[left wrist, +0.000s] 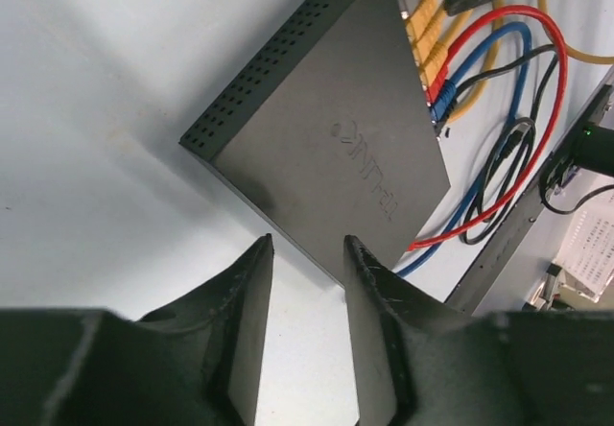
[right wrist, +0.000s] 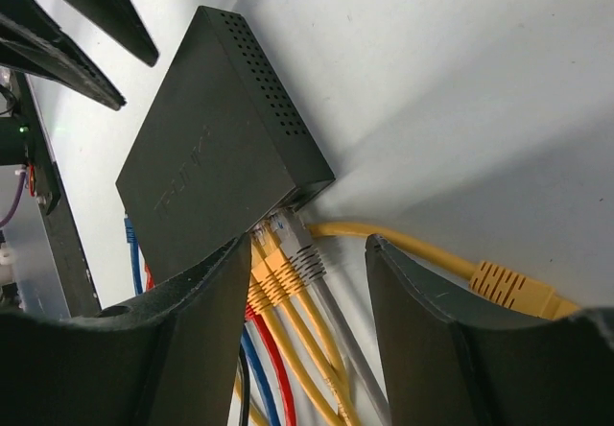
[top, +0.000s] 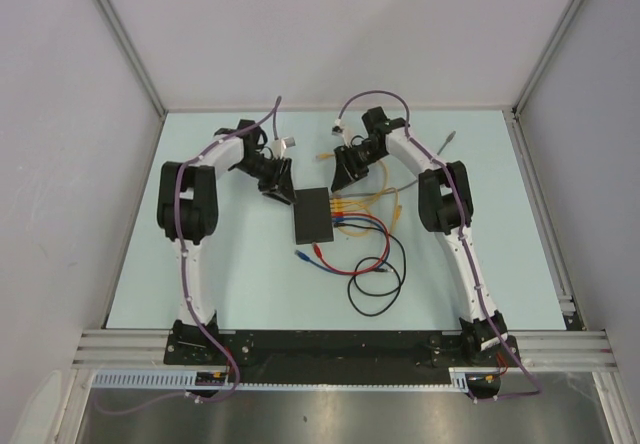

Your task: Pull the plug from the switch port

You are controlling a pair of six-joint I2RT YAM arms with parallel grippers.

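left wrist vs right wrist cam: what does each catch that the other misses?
Left wrist only: the red cable looping round to its loose end, plus the black cable in a loop. Right wrist only: a clear view of the grey plug at the port row's end and a loose yellow plug on the table. Both: the switch with yellow plugs seated.

You're looking at a matte black plastic switch (left wrist: 326,148), smooth shiny plastic cables (right wrist: 413,244), a smooth tabletop (left wrist: 96,109), and a left pincer (left wrist: 307,263) in rough matte black.
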